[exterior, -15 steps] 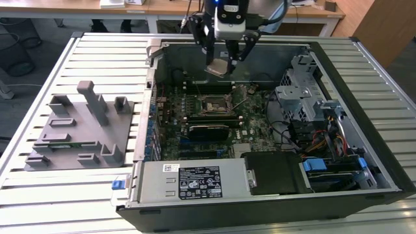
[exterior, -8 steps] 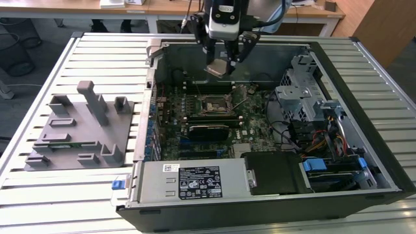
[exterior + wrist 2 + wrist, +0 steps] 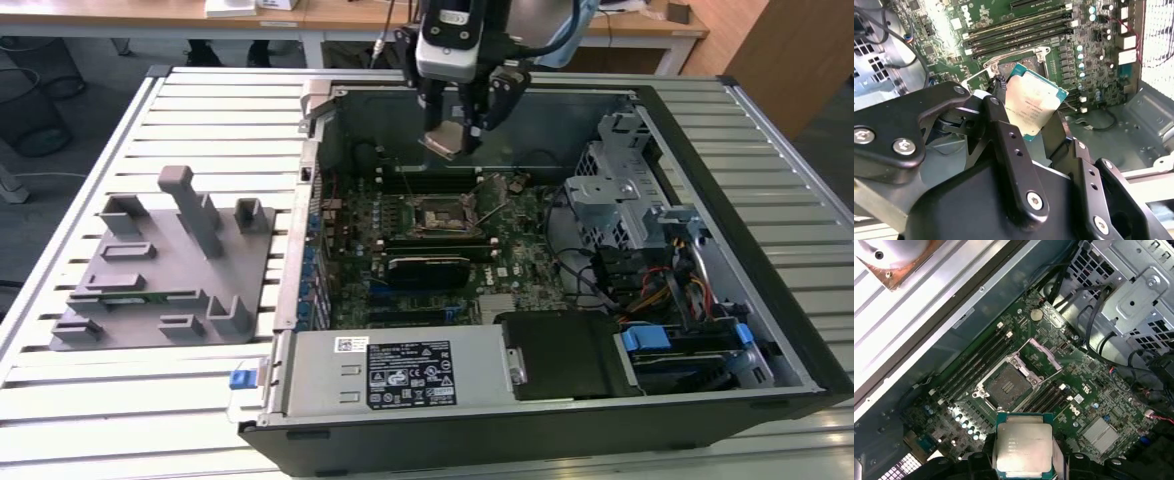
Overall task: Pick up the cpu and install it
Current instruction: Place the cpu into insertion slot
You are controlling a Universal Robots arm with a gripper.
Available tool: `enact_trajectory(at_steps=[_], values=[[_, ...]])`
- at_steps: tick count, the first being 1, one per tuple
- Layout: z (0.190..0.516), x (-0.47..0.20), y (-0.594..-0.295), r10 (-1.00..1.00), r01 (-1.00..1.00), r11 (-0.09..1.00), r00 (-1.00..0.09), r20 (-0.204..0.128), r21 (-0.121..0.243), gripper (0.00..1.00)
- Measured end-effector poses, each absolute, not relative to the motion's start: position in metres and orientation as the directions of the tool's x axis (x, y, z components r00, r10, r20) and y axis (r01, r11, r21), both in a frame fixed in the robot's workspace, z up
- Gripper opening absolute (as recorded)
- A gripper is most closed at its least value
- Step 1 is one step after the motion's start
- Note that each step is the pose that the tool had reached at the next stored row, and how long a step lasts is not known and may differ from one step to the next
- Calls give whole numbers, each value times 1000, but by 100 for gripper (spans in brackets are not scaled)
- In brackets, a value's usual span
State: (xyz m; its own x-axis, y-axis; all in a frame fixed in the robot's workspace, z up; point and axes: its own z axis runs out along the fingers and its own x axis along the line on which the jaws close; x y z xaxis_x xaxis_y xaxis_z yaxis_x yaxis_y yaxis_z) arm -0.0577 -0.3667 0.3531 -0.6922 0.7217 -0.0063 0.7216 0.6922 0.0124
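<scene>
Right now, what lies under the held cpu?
The motherboard lies below the cpu in the gripper, its open socket in plain view. The patch directly beneath is covered.

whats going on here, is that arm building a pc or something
Pretty much. The robot arm's gripper is shut on the cpu and holds it in the air above the open computer case. Below it, the socket on the motherboard is open and empty. So the chip has been picked up but is not yet installed.
</scene>
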Motion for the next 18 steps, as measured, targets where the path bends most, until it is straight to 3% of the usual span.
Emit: enact_trajectory(at_steps=[18], values=[[351,-58,-363,850,850,527,-527,-6,12,53]])
